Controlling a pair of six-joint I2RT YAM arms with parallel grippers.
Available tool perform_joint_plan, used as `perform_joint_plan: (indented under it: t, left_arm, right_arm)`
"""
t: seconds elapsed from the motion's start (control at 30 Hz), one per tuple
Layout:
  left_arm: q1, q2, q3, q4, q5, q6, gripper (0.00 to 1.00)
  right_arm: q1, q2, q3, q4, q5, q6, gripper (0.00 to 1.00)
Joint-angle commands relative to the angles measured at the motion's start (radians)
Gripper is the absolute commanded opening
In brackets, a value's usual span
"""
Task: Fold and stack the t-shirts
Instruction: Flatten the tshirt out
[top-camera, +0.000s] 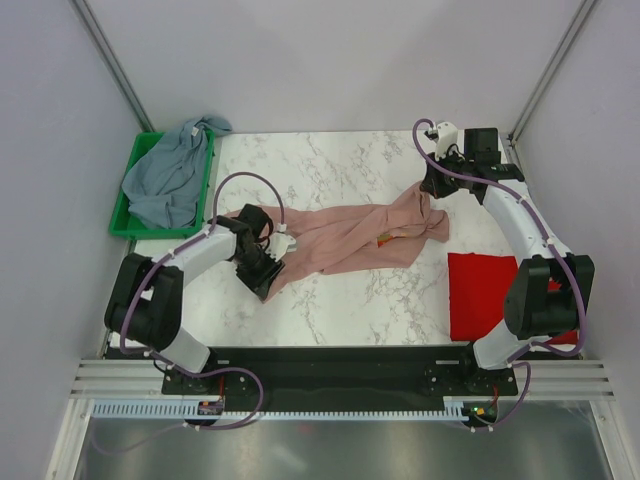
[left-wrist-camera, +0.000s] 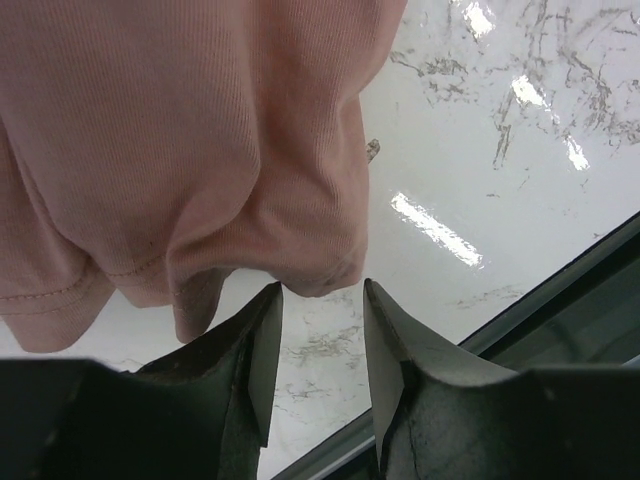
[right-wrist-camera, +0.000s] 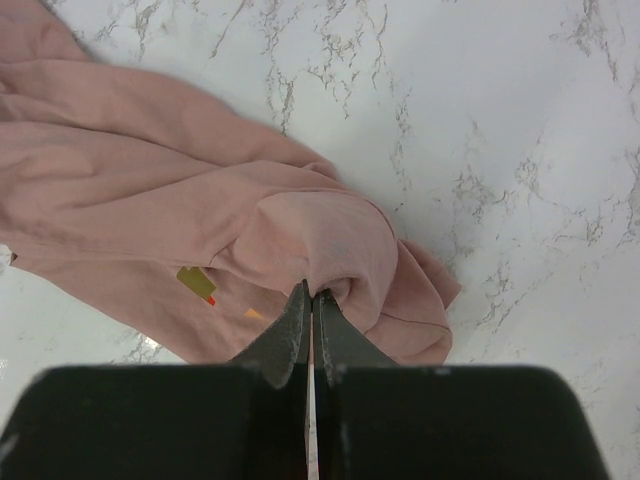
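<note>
Spread step — right gripper (right-wrist-camera: 310, 293) jaws pinched on pink tee (right-wrist-camera: 150, 200); left gripper (left-wrist-camera: 322, 290) jaws apart just short of it — clamp before pulling.

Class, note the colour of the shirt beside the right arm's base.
The shirt is plain red; clearest in the top external view.

You've got 3 shirts: 1 pink shirt (top-camera: 340, 240) mid-surface, 1 red shirt (top-camera: 490, 295) at the right edge, 1 grey-blue shirt (top-camera: 170, 180) at the far-left corner. Also 1 green bin (top-camera: 122, 225) and 2 arms: left arm (top-camera: 195, 255), right arm (top-camera: 520, 220).
</note>
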Motion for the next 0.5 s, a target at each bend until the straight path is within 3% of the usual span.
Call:
perform_joint_plan:
  t: [0.0,0.13,0.47]
  left_arm:
    - [-0.006,0.013,0.041,0.029,0.004,0.009,0.45]
    - [-0.009,0.031,0.044,0.032,0.005,0.010,0.43]
    - [-0.011,0.045,0.044,0.026,0.022,0.012,0.30]
  right_arm:
    - [-0.002,-0.034,-0.003,0.036,-0.016,-0.001,0.00]
    - [-0.002,-0.028,-0.003,0.036,-0.006,-0.004,0.00]
    - [-0.002,-0.014,0.011,0.038,0.000,-0.004,0.00]
